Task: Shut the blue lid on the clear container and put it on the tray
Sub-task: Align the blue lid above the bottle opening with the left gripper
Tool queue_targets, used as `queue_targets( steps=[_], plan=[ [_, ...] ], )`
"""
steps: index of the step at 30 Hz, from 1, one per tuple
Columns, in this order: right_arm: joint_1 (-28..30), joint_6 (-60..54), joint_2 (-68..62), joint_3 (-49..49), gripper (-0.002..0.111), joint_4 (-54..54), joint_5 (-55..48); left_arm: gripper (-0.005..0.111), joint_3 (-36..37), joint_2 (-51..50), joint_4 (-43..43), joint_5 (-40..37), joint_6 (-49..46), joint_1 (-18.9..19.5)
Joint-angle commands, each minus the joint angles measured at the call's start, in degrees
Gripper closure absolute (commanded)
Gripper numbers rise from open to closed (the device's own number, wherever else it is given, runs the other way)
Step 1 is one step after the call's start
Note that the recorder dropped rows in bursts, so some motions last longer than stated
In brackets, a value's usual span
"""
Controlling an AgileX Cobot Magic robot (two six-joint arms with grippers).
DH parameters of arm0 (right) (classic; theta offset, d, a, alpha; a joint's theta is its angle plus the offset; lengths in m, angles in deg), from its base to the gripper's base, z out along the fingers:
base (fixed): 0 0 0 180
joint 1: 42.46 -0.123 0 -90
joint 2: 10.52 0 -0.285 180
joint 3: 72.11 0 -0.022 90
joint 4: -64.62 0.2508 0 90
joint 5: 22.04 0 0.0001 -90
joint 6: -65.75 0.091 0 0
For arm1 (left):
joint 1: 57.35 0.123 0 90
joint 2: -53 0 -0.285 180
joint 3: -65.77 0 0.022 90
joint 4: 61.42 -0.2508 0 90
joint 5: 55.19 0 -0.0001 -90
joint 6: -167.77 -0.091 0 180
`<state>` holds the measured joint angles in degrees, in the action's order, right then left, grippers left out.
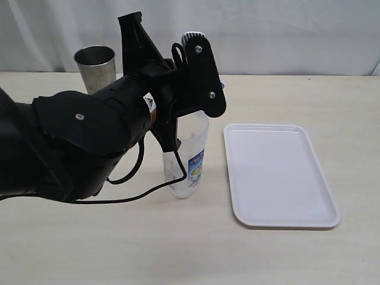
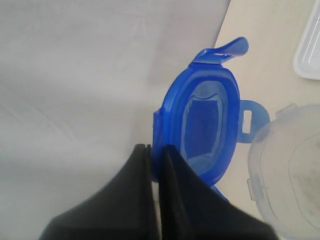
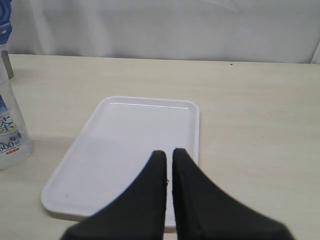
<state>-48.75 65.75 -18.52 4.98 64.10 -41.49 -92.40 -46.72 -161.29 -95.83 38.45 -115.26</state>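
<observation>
Where the closed left fingers [image 2: 135, 190] end, the blue lid [image 2: 202, 125] stands.

tumbler [image 1: 95, 68]: grey steel cup, upright with its open mouth up, wider at the rim than lower down; its base is hidden in the exterior view.
tumbler place: far left of the table, close to the backdrop.
tumbler finish: dull brushed sheen outside, darker inside the rim.
table [image 1: 178, 249]: pale beige matte top, running from left to right across the whole scene.
backdrop [image 1: 285, 29]: white cloth with soft vertical folds, hanging along the table's far edge for its full width.
speck [image 1: 308, 78]: tiny dark mark on the table, far right, just near the backdrop's lower edge.
</observation>
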Motion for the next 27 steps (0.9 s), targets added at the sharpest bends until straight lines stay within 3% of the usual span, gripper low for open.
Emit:
queue_targets(
  steps=[1, 27],
  plan=[
    [0.29, 0.0, 0.22, 0.13, 0.104, 0.11, -0.07, 0.107, 0.61, -0.02, -0.07, 0.15, 0.75, 0.0],
    [0.29, 0.0, 0.22, 0.13, 0.104, 0.11, -0.07, 0.107, 3.25, -0.02, -0.07, 1.8, 3.16, -0.12]
  ],
)
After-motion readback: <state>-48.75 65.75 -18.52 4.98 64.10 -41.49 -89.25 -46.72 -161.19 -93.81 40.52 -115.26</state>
